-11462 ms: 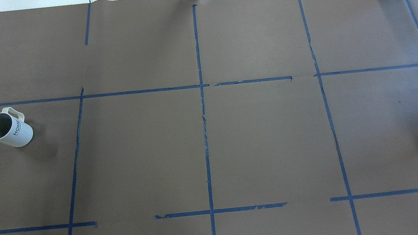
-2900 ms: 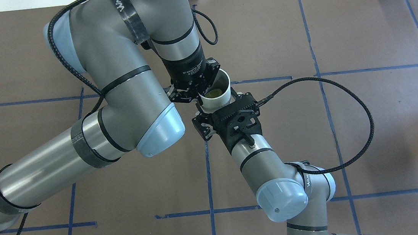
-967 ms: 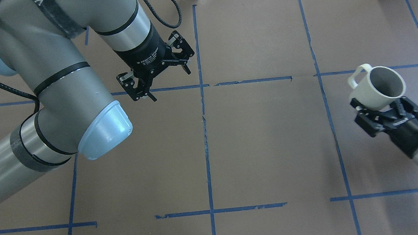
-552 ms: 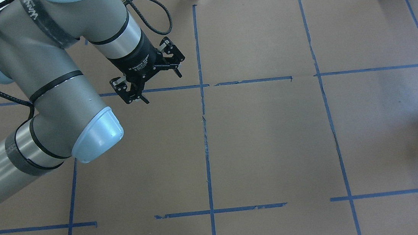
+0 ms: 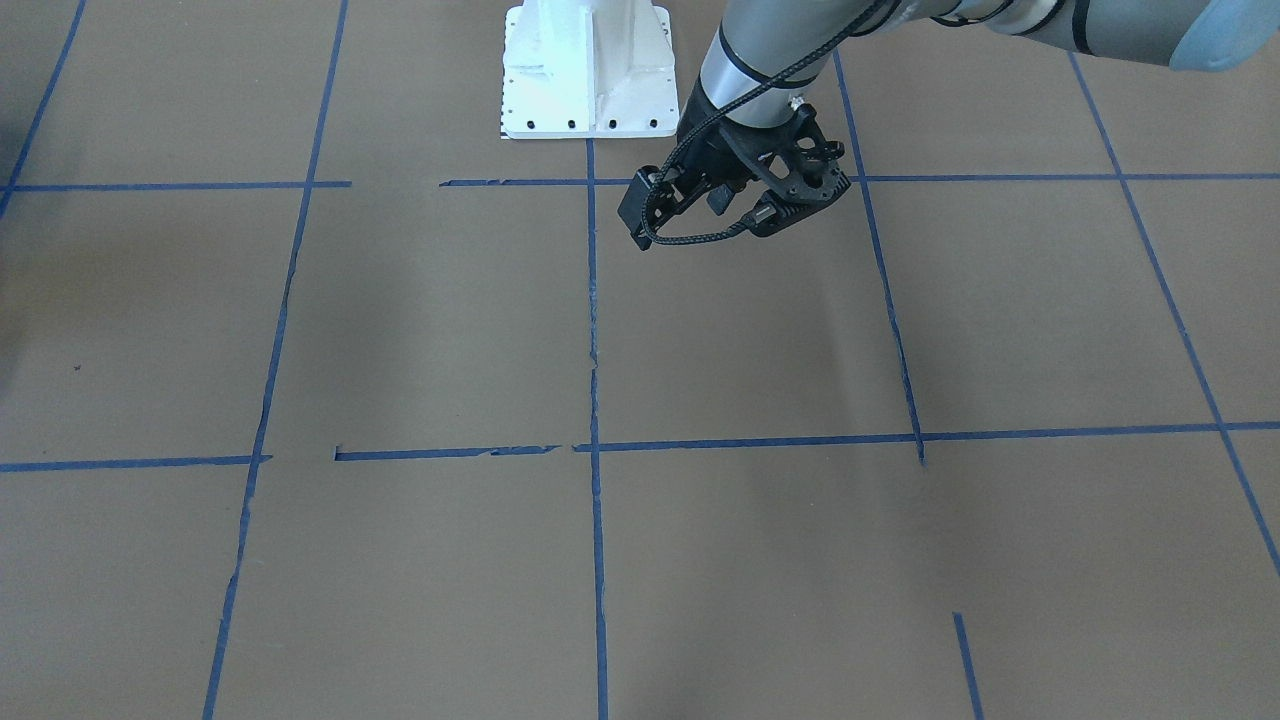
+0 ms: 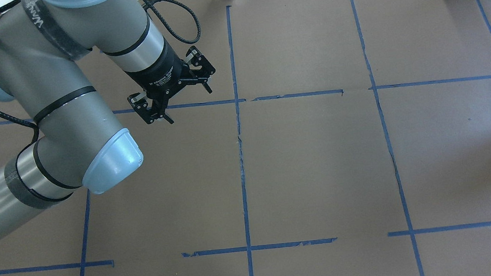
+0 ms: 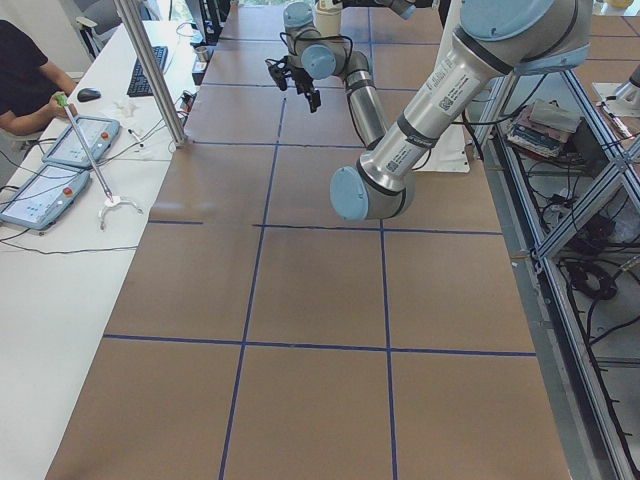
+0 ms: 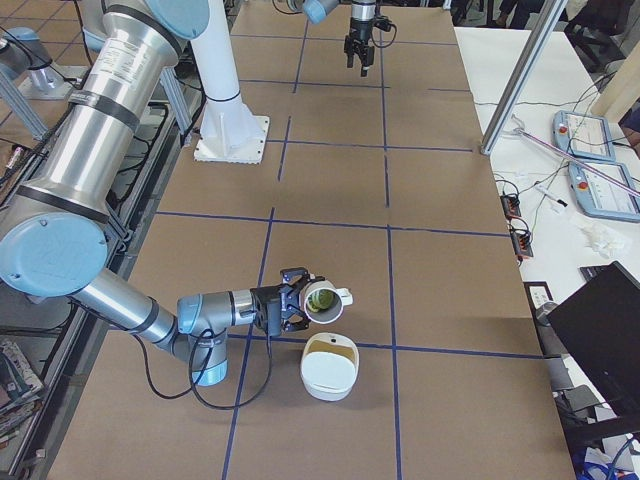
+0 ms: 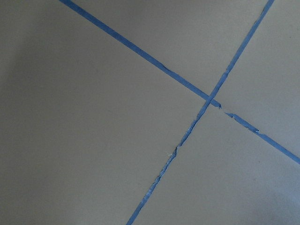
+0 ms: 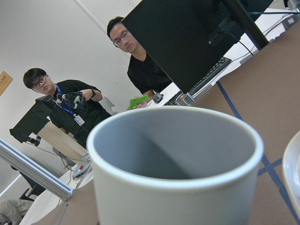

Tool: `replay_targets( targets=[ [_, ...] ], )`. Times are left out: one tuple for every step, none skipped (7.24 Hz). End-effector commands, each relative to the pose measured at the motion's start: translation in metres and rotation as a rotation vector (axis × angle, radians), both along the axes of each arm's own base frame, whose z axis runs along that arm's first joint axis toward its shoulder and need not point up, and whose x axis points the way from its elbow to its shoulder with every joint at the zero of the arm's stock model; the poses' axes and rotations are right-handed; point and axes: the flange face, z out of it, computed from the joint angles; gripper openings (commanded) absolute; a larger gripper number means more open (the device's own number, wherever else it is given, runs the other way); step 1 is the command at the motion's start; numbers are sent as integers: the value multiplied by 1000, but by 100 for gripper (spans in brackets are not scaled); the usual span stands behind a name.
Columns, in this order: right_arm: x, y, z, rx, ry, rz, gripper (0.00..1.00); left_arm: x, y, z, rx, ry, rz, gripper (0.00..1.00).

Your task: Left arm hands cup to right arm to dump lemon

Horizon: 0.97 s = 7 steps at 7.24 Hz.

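Observation:
The cup [image 8: 327,299], a white mug, hangs tilted on its side off the table at my right gripper [image 8: 297,309], beside and above a white bowl [image 8: 330,367]. The yellow-green lemon [image 8: 320,298] shows inside the cup's mouth. The right gripper is closed on the cup. In the right wrist view the cup [image 10: 178,154] fills the frame, grey inside, and no lemon shows there. My left gripper [image 6: 189,104] stands open and empty over the far left middle of the table, also seen as the left gripper [image 5: 715,195] from the front.
The white bowl sits on the brown paper near the table's right end. The white robot base [image 5: 585,70] stands at the robot's edge. A person [image 7: 25,85] sits at a side table with tablets; a metal post [image 7: 150,70] stands there. Two people and a monitor show behind the cup.
The right arm has carried the cup out past the right edge of the overhead view. The left gripper has drawn back a little to the left and stays open.

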Motion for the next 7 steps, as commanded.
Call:
replay_targets(
  targets=[
    [4, -37, 11, -80, -202, -46, 1, 0, 1, -1, 2, 2, 2, 100],
    [2, -40, 9, -100, -263, -49, 1, 0, 1, -1, 2, 1, 0, 100],
    [1, -44, 5, -152, -406, -55, 1, 0, 1, -1, 2, 2, 2, 100],
    [8, -43, 4, -212, -565, -42, 1, 0, 1, -2, 2, 3, 1, 100],
    [18, -41, 1, -225, -716, -9, 2, 1, 2, -3, 4, 5, 3, 100],
    [32, -36, 1, -229, -900, 56, 3, 1, 2, -3, 4, 5, 3, 100],
    [35, -33, 2, -238, -942, 56, 4, 1, 3, -6, 7, 9, 4, 100]
  ],
)
